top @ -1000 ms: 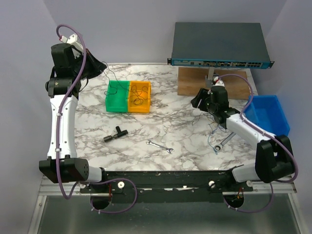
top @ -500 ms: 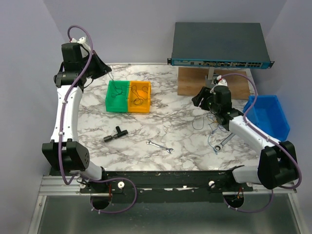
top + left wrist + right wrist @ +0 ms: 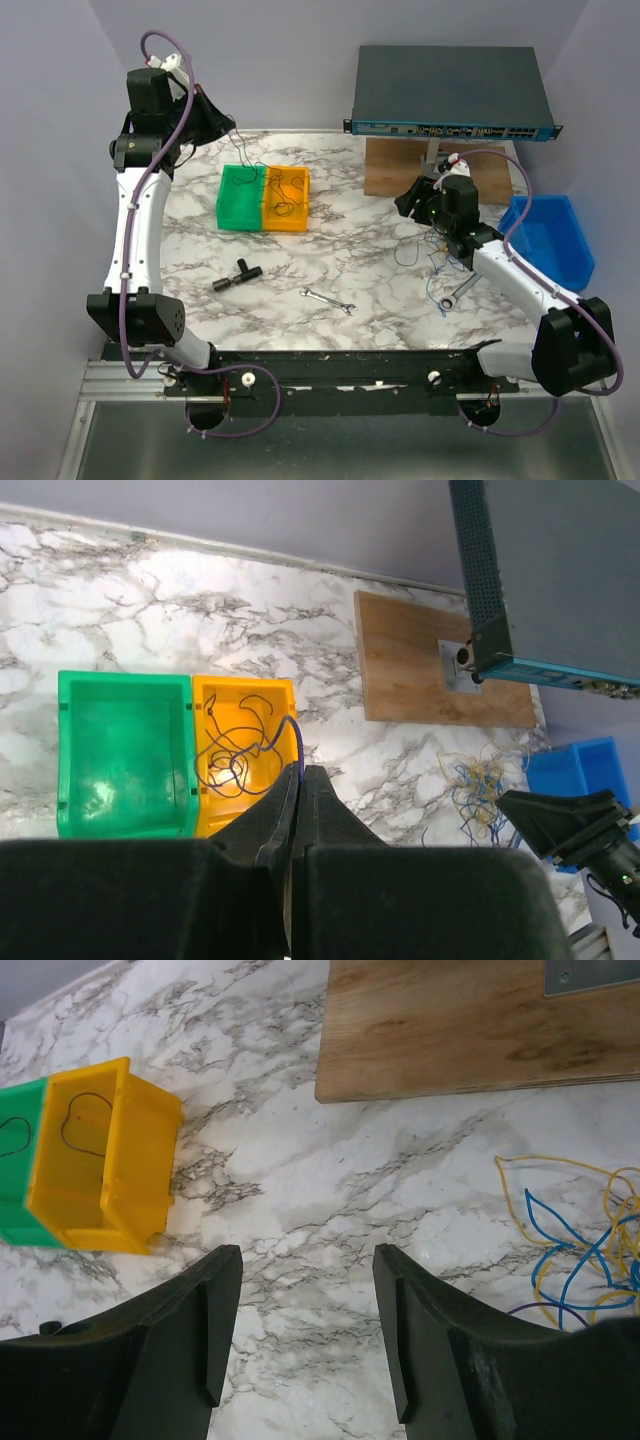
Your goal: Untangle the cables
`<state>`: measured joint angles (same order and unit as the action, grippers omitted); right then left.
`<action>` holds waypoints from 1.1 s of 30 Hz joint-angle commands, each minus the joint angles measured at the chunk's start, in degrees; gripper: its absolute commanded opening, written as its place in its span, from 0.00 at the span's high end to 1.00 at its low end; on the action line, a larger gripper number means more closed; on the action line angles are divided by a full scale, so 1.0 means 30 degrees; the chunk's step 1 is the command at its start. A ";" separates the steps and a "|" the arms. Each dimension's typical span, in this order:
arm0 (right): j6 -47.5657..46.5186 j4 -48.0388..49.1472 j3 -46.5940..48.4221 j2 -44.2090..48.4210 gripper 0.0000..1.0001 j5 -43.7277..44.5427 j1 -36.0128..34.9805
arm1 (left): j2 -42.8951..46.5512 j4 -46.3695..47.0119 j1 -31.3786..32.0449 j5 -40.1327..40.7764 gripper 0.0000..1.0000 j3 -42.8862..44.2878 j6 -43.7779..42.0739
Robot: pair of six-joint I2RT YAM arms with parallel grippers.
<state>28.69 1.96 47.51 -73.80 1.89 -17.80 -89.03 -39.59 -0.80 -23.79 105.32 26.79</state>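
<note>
Marble table (image 3: 330,255) in view, and the left gripper (image 3: 300,774) is up high over the pair of bins, jaws clenched tight together. Pinched right at the tips is a thin blue-purple wire (image 3: 297,742), one of the cables, and it arcs away from the fingertips toward the yellow bin (image 3: 283,692) below. Inside that yellow bin sits a loose knot of dark brown wires (image 3: 232,752). The green bin (image 3: 120,685) is pressed up against its side, the two touching wall to wall.

Over to the right gripper (image 3: 305,1330): jaws spread wide, nothing between them, hanging above bare marble near the wooden board (image 3: 470,1030). Just off to its right lies the tangle of yellow and blue wires (image 3: 575,1250), loops crossing over each other, flat on the table. From the top view that tangle spreads between the right gripper and a small silver wrench (image 3: 458,291), with blue strands reaching close to the wrench; whether they touch it I cannot tell.

Elsewhere on the table: a second wrench (image 3: 328,300) near the middle front, a black T-shaped fitting (image 3: 234,275) to its left, a blue bin (image 3: 552,236) at the far right edge, and a network switch (image 3: 450,90) perched over the wooden board.
</note>
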 commanded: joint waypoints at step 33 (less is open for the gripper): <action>-0.0143 -0.0623 -0.0439 0.1513 0.38 0.0512 -0.0044 | -0.9255 0.1761 0.4565 0.7780 1.00 0.1371 -0.0254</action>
<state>28.67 0.69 47.42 -71.11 2.09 -17.80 -111.07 -31.51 11.92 -6.70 102.45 27.83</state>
